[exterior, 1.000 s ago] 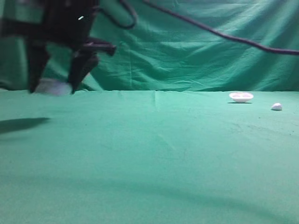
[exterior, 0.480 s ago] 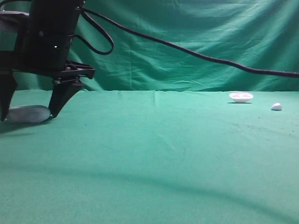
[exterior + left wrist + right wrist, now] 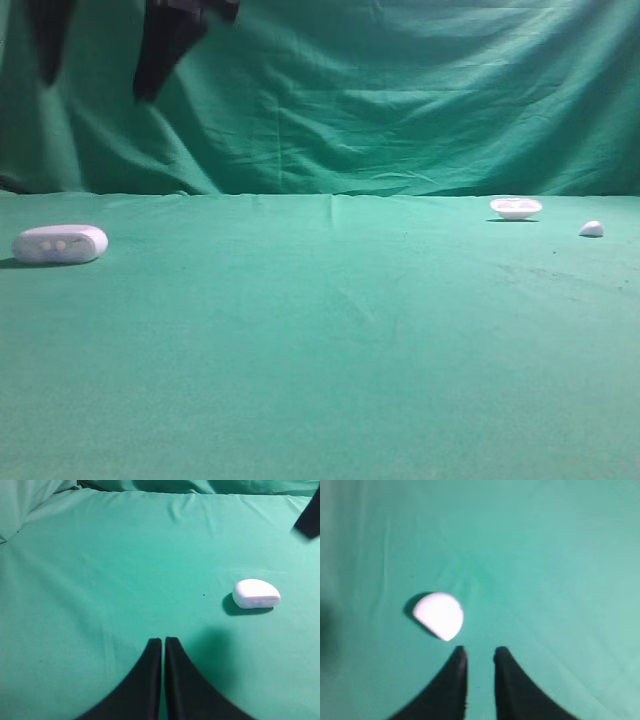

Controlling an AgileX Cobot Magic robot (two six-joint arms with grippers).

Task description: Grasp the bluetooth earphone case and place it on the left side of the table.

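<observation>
Lying near table [image 3: 330, 330] left edge, bluetooth earphone case [image 3: 60, 243], gripper [image 3: 100, 75] high above

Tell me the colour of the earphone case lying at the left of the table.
White and glossy, the earphone case has small pinkish dots on its face; clearest in the exterior high view.

Earphone case [image 3: 60, 243] alone at table [image 3: 330, 330] left; dish [image 3: 516, 207] far right.

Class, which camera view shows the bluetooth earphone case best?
Exterior high: the bluetooth earphone case lies side-on and sharp, with its dots visible. The left wrist view shows it foreshortened. The right wrist view shows only a blurred white shape.
</observation>
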